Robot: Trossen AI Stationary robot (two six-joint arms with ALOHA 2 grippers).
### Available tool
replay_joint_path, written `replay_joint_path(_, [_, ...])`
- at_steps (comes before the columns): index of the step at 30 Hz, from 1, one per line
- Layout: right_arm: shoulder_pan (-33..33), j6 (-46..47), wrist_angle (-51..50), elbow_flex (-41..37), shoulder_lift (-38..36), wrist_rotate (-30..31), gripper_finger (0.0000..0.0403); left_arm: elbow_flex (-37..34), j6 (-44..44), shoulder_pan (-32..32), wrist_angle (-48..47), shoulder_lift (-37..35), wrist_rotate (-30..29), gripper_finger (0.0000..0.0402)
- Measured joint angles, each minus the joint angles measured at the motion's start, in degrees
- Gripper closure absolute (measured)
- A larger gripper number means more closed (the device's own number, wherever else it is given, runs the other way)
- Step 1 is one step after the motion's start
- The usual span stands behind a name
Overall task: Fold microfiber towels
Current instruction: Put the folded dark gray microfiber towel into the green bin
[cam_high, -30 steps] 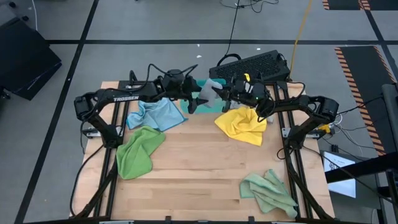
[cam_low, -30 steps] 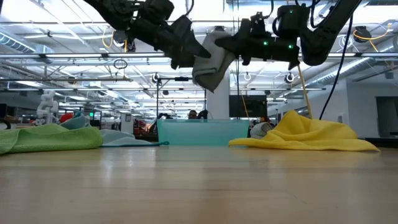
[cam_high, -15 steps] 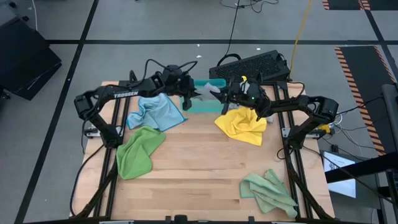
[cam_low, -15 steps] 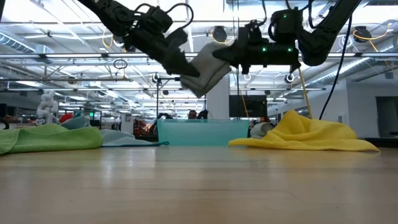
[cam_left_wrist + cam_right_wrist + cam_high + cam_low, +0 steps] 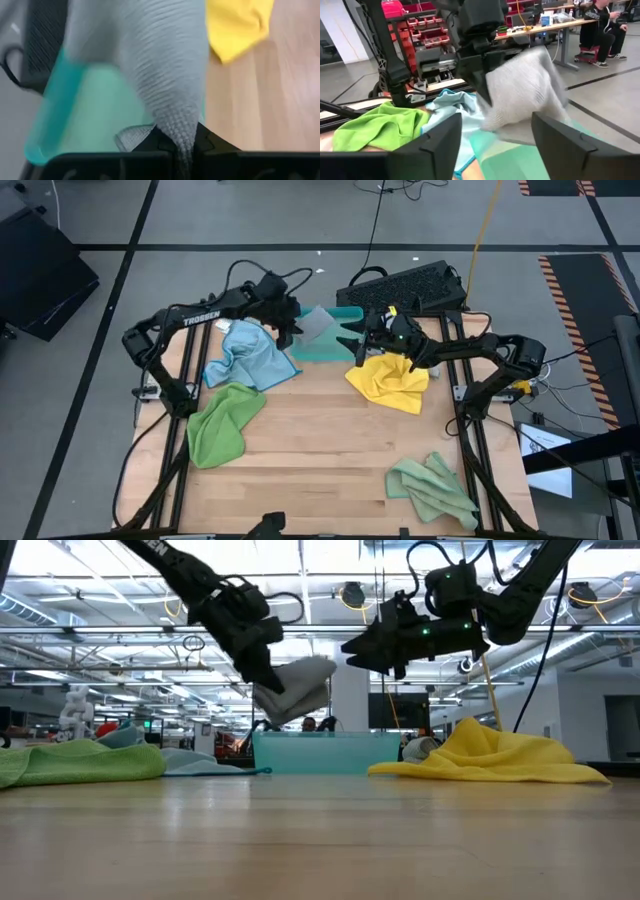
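Note:
A folded grey towel [image 5: 318,323] hangs over the teal tray [image 5: 330,352] at the table's far middle. My left gripper [image 5: 290,328] is shut on the towel at its left side. The towel also shows in the low view [image 5: 300,690] and in the right wrist view [image 5: 525,90]. My right gripper [image 5: 362,340] is open and empty just right of the towel, above the yellow towel's [image 5: 388,380] far edge. Light blue [image 5: 250,360] and green [image 5: 225,420] towels lie crumpled at the left. Another green towel [image 5: 435,490] lies at the near right. My left gripper pinches the grey towel between its two fingers at one narrow bunched end [image 5: 181,135]. The fingers come from the table's left, slanting down. The towel reaches out past the fingertips toward the right, doubled over and slack, clear above the tray [image 5: 325,752].
A black case [image 5: 405,285] lies behind the table's far edge. Bare wood lies open in the table's middle and near left. In the right wrist view, a seated person [image 5: 605,25] and shelves show in the room beyond.
My right gripper has let go of the grey towel and now stands apart from it. My left gripper has carried the towel down and toward the table's far left. The towel has dropped from well above the tray to just over it, and its free end has sagged.

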Motion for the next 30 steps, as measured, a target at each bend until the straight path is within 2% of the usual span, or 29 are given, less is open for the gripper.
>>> replay_joint_path(5, [0.0, -2.19, -4.44, 0.0, -3.58, -0.02, 0.0153, 12.16, 5.35, -0.34, -13.75, 7.04, -5.14, 0.0392])
replay_joint_path(11, [0.02, -5.6, -17.3, 0.02, -10.75, 0.03, 0.0162, 25.57, 9.98, -0.31, -23.62, 18.17, -5.19, 0.0392])
replay_joint_path(16, [0.0, -7.09, -23.86, -2.65, -16.95, 0.25, 0.0164, 34.31, 19.94, -2.1, -33.05, 26.32, -4.6, 0.0392])
replay_joint_path(20, [0.0, -6.85, -23.84, -7.35, -22.07, 1.81, 0.0165, 37.49, 27.08, -3.03, -37.59, 30.01, -6.13, 0.0384])
replay_joint_path(24, [-0.02, -6.52, -23.98, -11.73, -27.07, 4.76, 0.0165, 37.85, 28.59, -2.78, -37.18, 30.77, -6.52, 0.0392])
replay_joint_path(30, [0.04, -5.44, -23.85, -14.37, -31.8, 4.73, 0.0165, 37.85, 28.01, -0.93, -37.35, 30.86, -6.48, 0.0382])
